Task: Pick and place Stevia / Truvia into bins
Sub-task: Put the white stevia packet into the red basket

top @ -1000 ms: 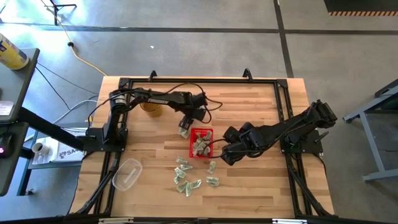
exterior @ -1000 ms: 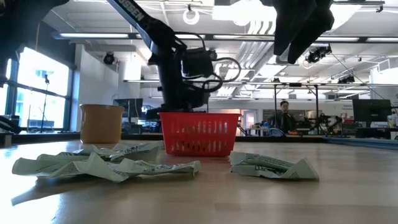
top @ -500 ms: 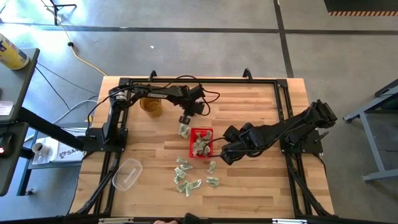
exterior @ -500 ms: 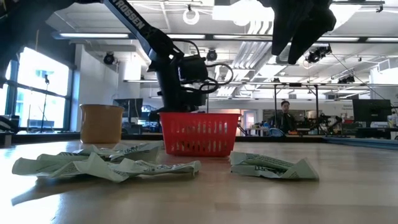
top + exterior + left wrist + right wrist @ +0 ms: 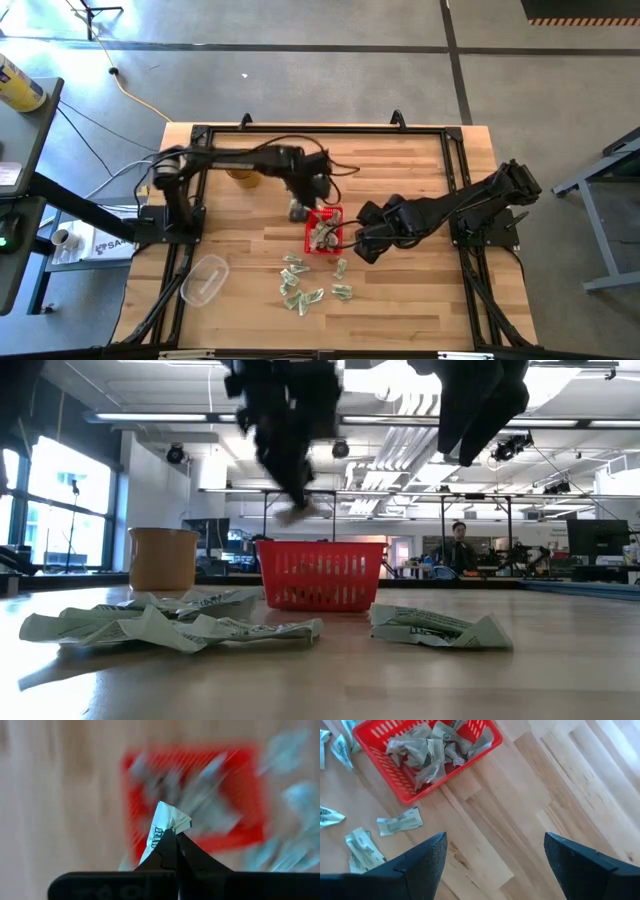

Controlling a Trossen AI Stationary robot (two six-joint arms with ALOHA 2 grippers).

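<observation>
My left gripper [image 5: 175, 837] is shut on one pale green and white Stevia sachet [image 5: 165, 827], in the air over the far left corner of the red basket [image 5: 322, 232]. In the low view it is a blurred shape [image 5: 292, 505] above the basket's rim [image 5: 320, 546]. Several crumpled sachets lie in the basket [image 5: 427, 747]. More sachets [image 5: 303, 285] lie loose on the table in front of it. My right gripper [image 5: 495, 865] hangs open over bare wood just right of the basket, holding nothing. My left gripper pinches the sachet's lower edge [image 5: 161, 845] between its two fingertips, slanting down from the table's left and far side. The rest of the sachet sticks out past the fingertips, bent at its free end. It is lifted clear of table and basket.
A round amber cup [image 5: 163, 558] stands at the far left, behind my left arm. A clear plastic tub [image 5: 203, 280] lies near the left front. Loose sachets [image 5: 170, 625] spread across the near middle. A person [image 5: 457, 550] sits in the room beyond the table.
My left gripper was down on the table behind the basket, open over a sachet. It has shut on that sachet and risen fast with it, turning as it went, and now hangs above the basket's rim. My right gripper has kept still.
</observation>
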